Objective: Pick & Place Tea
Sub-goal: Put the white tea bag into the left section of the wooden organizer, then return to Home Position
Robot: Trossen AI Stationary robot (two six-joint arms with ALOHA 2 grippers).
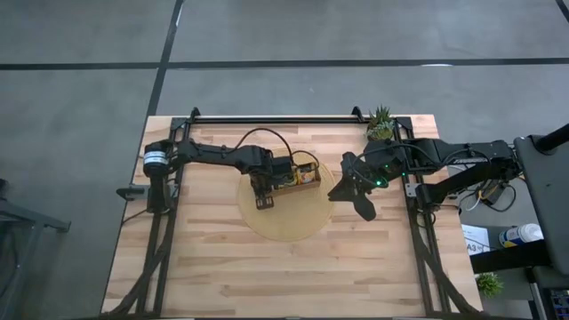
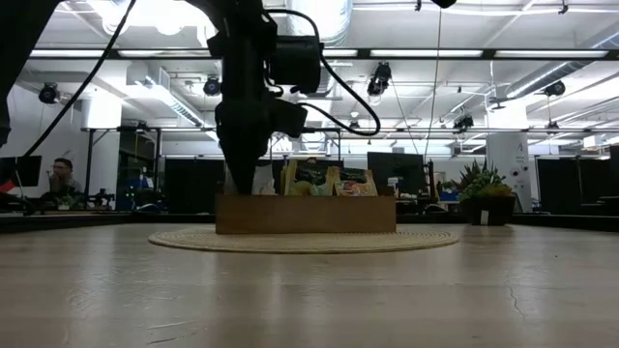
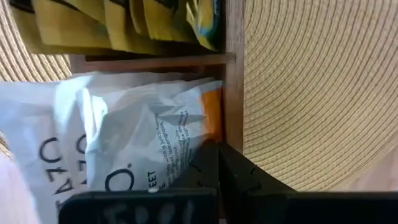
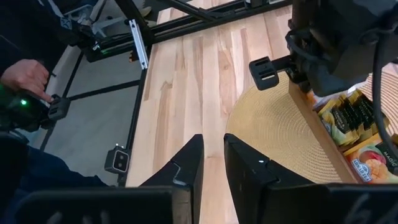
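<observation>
Potted plant (image 1: 380, 123) at the desk's (image 1: 222, 276) far right corner; round woven mat (image 1: 293, 222) mid-desk carries the wooden tray (image 1: 307, 176).
Left wrist view alone shows white-orange tea sachets (image 3: 124, 143) in the end compartment, yellow ones beside.
Left gripper (image 1: 263, 201) shut, over tray end, pinching white sachets.
Right gripper (image 1: 363, 208) beside the mat, fingers slightly apart, empty.

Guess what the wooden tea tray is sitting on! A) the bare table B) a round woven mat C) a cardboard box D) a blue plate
B: the wooden tea tray stands on a round woven mat that lies flat on the table.
</observation>
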